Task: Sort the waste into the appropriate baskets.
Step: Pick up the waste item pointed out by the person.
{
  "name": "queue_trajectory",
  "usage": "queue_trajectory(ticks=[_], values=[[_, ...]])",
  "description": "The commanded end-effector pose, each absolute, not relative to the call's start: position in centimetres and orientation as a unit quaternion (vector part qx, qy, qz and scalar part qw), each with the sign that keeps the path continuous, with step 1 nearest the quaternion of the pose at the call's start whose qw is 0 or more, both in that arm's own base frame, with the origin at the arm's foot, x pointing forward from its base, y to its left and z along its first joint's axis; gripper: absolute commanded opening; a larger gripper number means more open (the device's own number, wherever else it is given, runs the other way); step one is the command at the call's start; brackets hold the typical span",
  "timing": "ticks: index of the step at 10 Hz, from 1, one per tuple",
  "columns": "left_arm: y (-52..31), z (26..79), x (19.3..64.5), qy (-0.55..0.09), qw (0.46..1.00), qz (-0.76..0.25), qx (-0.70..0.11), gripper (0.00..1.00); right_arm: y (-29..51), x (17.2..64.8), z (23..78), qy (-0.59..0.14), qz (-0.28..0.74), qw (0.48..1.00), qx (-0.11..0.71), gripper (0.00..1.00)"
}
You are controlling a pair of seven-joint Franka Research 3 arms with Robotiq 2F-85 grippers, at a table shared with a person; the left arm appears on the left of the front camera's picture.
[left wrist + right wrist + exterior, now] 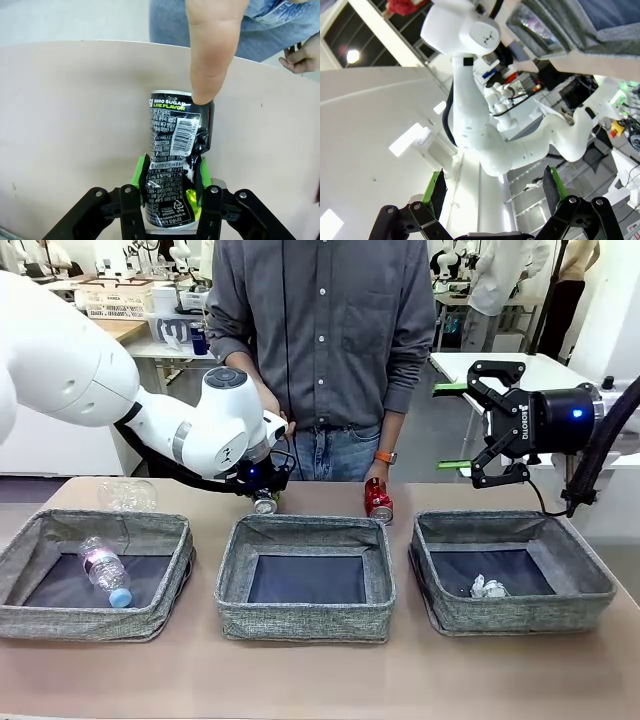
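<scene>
In the left wrist view the black-and-white can (172, 150) ends just above the bottom edge between the jaws of the left gripper (171, 170). A person's finger (212, 55) is covering part of its top, and its fine print is coming out too small to read. In the front view the left arm's wrist (235, 430) is hiding those jaws and most of the can. The left basket (100, 520) is cutting off the underside of a clear bottle (127, 493).

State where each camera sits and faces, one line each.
Front: between the arms, facing the person across the table; left gripper and right gripper show.
Left wrist: along the left gripper, shut on the black-and-white can under the person's finger.
Right wrist: along the open right gripper, sideways toward the left arm.
Front and left wrist share the can.
</scene>
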State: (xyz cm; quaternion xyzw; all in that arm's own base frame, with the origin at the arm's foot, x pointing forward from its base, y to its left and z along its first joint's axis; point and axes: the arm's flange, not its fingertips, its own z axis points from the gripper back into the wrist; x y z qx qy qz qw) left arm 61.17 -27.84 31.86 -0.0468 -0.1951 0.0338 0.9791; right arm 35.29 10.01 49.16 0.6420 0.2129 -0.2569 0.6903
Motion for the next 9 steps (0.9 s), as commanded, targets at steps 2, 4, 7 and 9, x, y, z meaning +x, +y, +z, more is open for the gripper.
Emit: queue_trajectory(ticks=[2,4,7,9], values=[[-28.1,31.8,61.1,-0.208,0.976,0.053,-0.041,0.0,10.2,35.3,49.6,0.218,-0.257,0.682,0.649,1.0],[-27.1,35.3,59.9,-0.215,0.974,0.061,-0.044,0.0,10.2,35.3,49.6,0.218,-0.257,0.682,0.649,1.0],[-24.6,42.8,55.1,-0.119,0.992,0.037,-0.025,0.0,10.2,35.3,49.6,0.218,-0.257,0.682,0.649,1.0],[-23.0,45.9,51.5,0.002,0.998,-0.036,-0.05,0.0,10.2,35.3,49.6,0.218,-0.257,0.682,0.649,1.0]])
